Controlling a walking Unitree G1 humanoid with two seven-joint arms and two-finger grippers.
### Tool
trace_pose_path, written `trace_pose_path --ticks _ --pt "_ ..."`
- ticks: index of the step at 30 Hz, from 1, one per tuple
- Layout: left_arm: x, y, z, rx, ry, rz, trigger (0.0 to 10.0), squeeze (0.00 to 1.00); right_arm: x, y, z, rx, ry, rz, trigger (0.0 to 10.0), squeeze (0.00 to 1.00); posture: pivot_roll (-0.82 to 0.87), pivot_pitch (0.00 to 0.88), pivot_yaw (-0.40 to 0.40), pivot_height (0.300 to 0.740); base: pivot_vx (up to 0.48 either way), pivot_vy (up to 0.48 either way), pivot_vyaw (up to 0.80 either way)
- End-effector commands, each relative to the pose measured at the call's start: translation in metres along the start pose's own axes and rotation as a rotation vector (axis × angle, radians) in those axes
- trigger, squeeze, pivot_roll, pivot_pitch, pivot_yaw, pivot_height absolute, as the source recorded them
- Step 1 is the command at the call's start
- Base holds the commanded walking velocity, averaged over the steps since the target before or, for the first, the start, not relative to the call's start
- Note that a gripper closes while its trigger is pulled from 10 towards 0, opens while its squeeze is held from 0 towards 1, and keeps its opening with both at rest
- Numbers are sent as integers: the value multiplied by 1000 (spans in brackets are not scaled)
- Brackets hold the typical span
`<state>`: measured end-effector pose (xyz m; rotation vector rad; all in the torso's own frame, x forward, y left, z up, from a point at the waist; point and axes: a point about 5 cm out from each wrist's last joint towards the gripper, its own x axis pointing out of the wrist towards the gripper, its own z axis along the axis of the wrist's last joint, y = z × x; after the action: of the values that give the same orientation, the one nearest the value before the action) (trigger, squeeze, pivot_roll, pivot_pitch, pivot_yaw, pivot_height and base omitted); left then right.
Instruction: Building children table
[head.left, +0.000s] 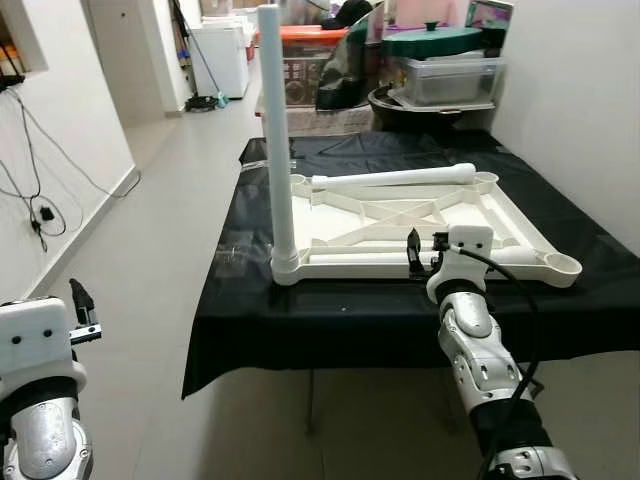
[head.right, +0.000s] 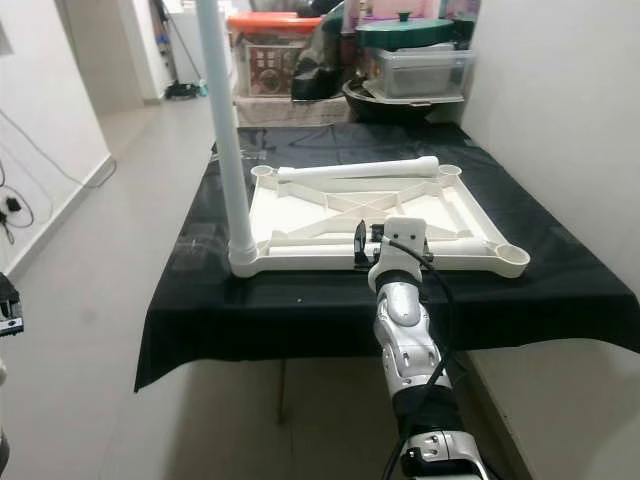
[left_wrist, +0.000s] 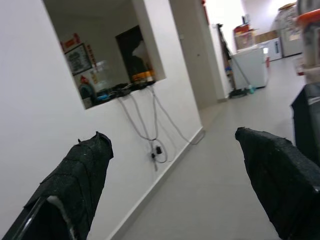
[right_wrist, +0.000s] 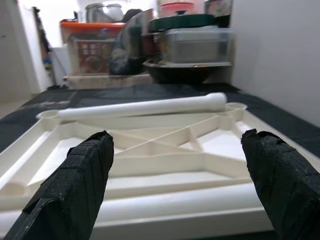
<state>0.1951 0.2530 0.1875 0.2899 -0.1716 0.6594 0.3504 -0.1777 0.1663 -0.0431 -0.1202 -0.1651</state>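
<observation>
Tiled hallway with white walls; in the middle, a table draped in a black cloth (head.left: 300, 310). On the cloth, upside down, a white tabletop (head.left: 400, 215) with ribbed underside and a socket at each corner. At the tabletop's near left corner, one upright leg (head.left: 274, 140) seated in its socket. Along the tabletop's far edge, a loose leg (head.left: 395, 178) lying flat; inside the near edge, what looks like another leg (right_wrist: 165, 202) lying flat, partly hidden. Just short of the tabletop's near edge, right gripper (head.left: 426, 252), fingers spread wide and holding nothing, pointed across the tabletop toward the far loose leg. Well off to the left of the tabletop, beside the table, left gripper (left_wrist: 175, 185), fingers likewise spread and empty, aimed down the hallway. Beyond the tabletop's far side, a clear plastic box (head.left: 450, 78) under a green lid (head.left: 432, 40), contents too dim to tell, and an orange-lidded bin (head.left: 312, 62).
</observation>
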Motion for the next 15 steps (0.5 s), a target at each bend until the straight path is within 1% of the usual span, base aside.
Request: trace_pose_path --ticks 1,15 --pt "1 -1 -2 13 6 -6 10000 0 1 5 0 -10 -2 13 10000 0 14 0 3 740 371 0 0" --pt "-1 -5 -4 9 12 -23 10000 0 1 6 -4 -12 4 21 10000 0 17 0 6 740 394 0 0"
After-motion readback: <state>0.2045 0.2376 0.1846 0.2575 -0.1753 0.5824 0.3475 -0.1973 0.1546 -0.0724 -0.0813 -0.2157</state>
